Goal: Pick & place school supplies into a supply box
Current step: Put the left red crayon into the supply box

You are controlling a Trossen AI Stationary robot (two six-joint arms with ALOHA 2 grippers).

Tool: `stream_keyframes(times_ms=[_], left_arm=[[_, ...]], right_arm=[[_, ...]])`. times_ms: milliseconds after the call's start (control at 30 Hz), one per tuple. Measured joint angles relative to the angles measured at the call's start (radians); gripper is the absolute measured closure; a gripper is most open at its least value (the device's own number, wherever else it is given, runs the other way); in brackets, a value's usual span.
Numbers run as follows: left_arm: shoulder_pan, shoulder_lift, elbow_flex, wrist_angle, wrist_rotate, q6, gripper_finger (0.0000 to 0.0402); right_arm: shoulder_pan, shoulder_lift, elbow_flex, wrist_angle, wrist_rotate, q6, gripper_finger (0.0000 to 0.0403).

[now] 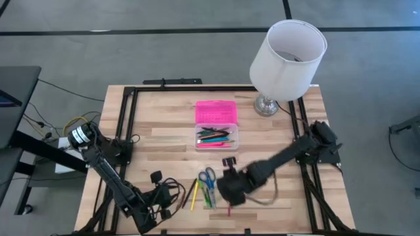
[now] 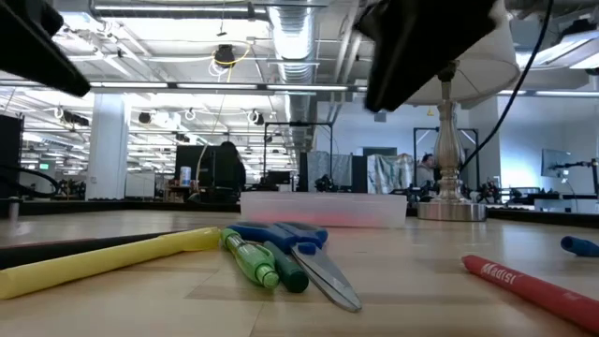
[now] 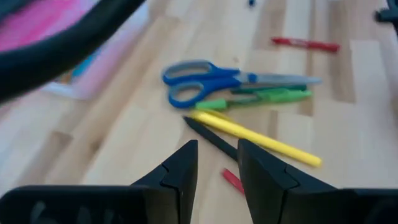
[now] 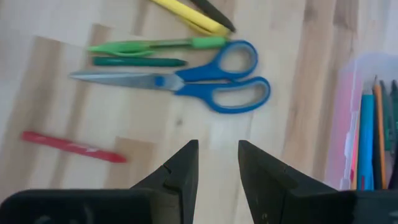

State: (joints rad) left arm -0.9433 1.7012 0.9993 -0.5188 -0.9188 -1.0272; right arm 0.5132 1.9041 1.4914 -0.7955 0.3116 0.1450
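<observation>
Eight loose supplies lie in a cluster near the table's front edge, well apart from the supply box [image 1: 216, 136], whose clear base already holds several pens and whose pink lid [image 1: 215, 111] lies open behind it, beside the lamp [image 1: 287, 60]. Cluster contents: blue-handled scissors [image 4: 186, 83], green pen [image 4: 152, 45], dark green pencil [image 4: 138, 61], yellow marker [image 3: 256, 137], black pencil [image 3: 208, 135], a second red piece beside it, red crayon [image 4: 71, 146] and small blue piece set slightly apart. Right gripper [image 4: 217, 163]: above the table just to the right of the scissors, fingers a narrow gap apart, nothing between them. Left gripper [image 3: 217, 165]: at the front left, near the yellow marker's end, fingers likewise slightly apart and empty. Step in hand, as judged: the right arm selecting its next item. Handling note: the scissors lie flat against the green pen; grip across the handle neck, descend squarely, avoid nudging the neighbouring pens.
</observation>
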Motion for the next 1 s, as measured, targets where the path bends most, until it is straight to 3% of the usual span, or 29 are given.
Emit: stream_keyframes(times_ms=[167,300,467,733,1000], left_arm=[[0.034,0.000,0.000,0.018,0.120,-0.038,0.0292],[0.064,0.002,0.000,0.017,0.210,-0.057,0.0292],[0.096,0.002,-0.001,0.013,0.271,-0.056,0.0292],[0.126,0.002,-0.037,0.109,0.316,-0.042,0.0287],[0.127,0.003,-0.041,0.113,0.320,-0.046,0.0252]], right_arm=[[0.144,0.000,-0.017,0.021,0.191,0.114,0.0296],[0.254,0.000,-0.058,0.030,0.415,0.221,0.0296],[0.357,0.000,-0.110,0.030,0.602,0.349,0.0296],[0.435,-0.001,-0.115,0.018,0.680,0.427,0.0296],[0.447,-0.002,-0.115,0.038,0.686,0.442,0.0296]])
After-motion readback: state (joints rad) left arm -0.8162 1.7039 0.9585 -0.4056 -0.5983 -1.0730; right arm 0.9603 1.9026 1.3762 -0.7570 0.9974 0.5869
